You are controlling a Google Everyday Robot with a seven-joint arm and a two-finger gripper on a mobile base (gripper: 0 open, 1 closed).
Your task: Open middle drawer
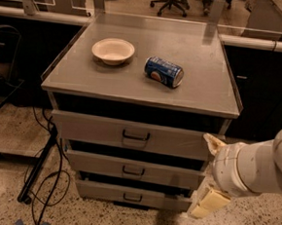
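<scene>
The middle drawer (98, 163) is a low grey front panel with a small dark loop handle (133, 171), in the grey cabinet between the taller top drawer (91, 127) and the lowest drawer (100, 190). Each front sits slightly forward of the one above, with a dark gap over it. My gripper (200, 175) is at the cabinet's right front corner, on a white arm coming in from the right. Its two cream fingers are wide apart, one (212, 142) by the top drawer's right end, the other (206, 203) by the lowest drawer's. It holds nothing.
On the cabinet top (133, 84) stand a white bowl (113, 50) and a blue can (163, 72) lying on its side. Black cables and a stand leg (39, 170) lie on the floor at the left. Dark counters flank the cabinet on both sides.
</scene>
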